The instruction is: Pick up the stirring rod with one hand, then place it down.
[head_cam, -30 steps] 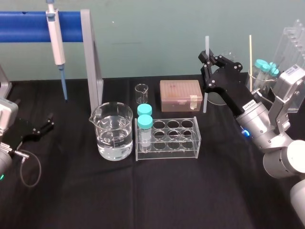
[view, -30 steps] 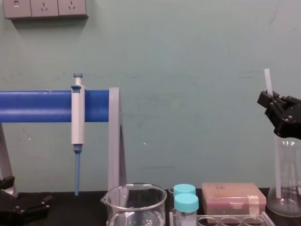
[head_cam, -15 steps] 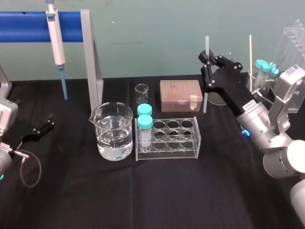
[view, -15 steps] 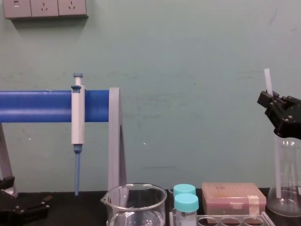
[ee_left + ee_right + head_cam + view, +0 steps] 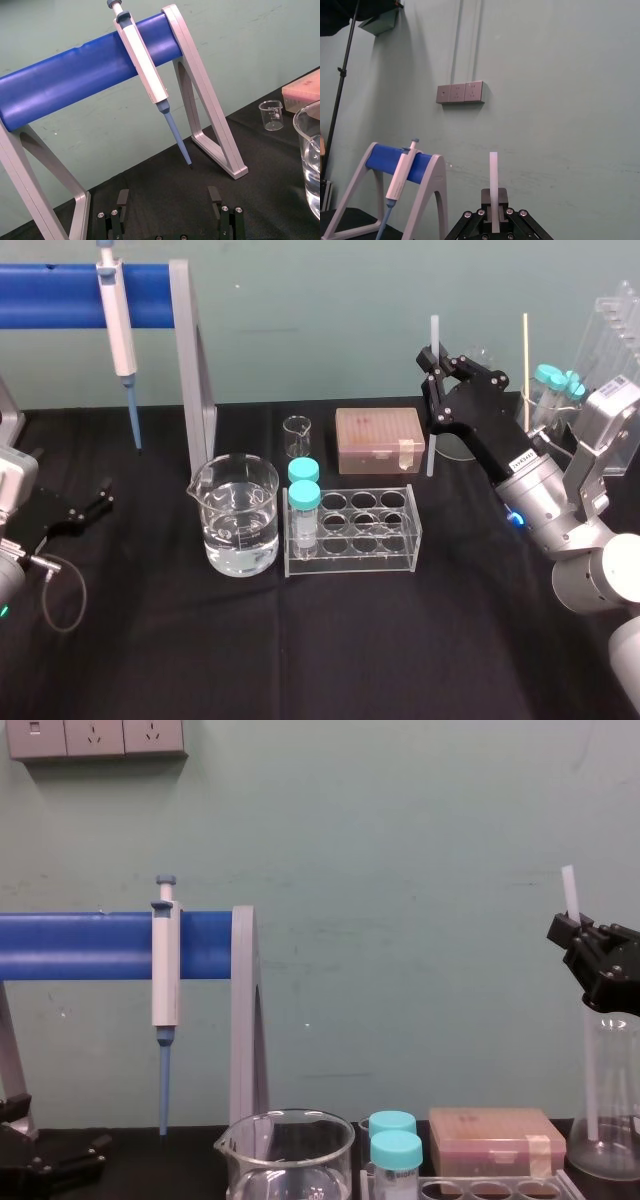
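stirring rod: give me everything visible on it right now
The stirring rod is a thin, straight, white translucent stick with a blunt top end. It stands near upright at the table's right rear, clamped high up between the fingers of the right gripper, a short length showing above them. Its lower part runs down beside the pink box; in the chest view it overlaps the clear flask. Whether its lower end touches the cloth cannot be told.

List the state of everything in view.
rod: upright, gripped by right tool
right tool: shut on rod
left tool: open, idle at table's left
beaker: upright, part full of clear liquid
small beaker: upright, empty
vials: capped, standing in rack
pipette: hanging on stand
box: closed, taped
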